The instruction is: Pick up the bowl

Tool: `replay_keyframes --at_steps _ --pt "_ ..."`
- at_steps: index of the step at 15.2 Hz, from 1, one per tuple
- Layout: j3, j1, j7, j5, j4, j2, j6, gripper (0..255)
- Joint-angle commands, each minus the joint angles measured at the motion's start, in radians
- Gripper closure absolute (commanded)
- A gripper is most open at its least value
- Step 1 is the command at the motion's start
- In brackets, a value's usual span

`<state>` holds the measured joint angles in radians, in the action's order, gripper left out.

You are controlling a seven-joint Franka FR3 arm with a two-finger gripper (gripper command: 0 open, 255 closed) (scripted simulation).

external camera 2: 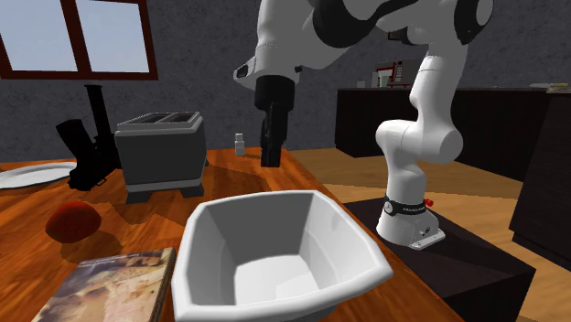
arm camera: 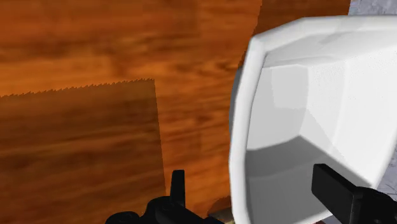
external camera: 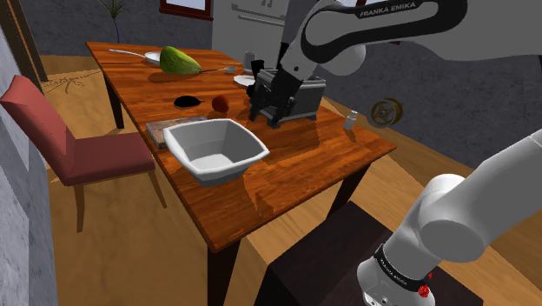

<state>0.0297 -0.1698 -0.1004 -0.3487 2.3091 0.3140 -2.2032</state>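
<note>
Low and centre in the shoulder view, on the wooden worktop [external camera: 304, 165]: white bowl [external camera: 217, 149], square-rimmed with sloping walls, upright and empty, just beside a book [external camera: 169, 130] at its upper left edge, touching or not impossible to tell. Just above and to the right of it in that frame, black hand [external camera: 265, 115], pointed down, in front of a grey toaster [external camera: 302, 94]. From the wrist view, fingers [arm camera: 340, 188] standing well apart, wide open, clasping nothing; one over bare wood outside the bowl's wall, the other over its hollow, so straddling the rim but not down to it. Probably mid-approach, with descent and closing both yet to do. Risks, as judged: coming down slightly off line and landing a fingertip on top of the rim, tipping or shoving the bowl toward the book; pinching a smooth wall that slopes outward, and so squeezing it out of the grip on closing or lifting; holding by one side only, letting the bowl droop. Also worth watching: toaster close behind the wrist, and a red fruit [external camera: 221, 103] near it, upper middle of the shoulder view.
</note>
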Motion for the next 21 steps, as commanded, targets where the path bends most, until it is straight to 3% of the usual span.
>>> replay_keyframes --at_steps 1,11,12,21 --pt "0.003 -0.02 0.015 -0.048 -0.028 -0.053 -0.05 0" --pt "0.004 -0.029 0.059 -0.081 0.037 -0.09 -0.147 0" --pt "0.004 -0.029 0.059 -0.081 0.037 -0.09 -0.148 255" --pt "0.004 -0.029 0.059 -0.081 0.037 -0.09 -0.147 255"
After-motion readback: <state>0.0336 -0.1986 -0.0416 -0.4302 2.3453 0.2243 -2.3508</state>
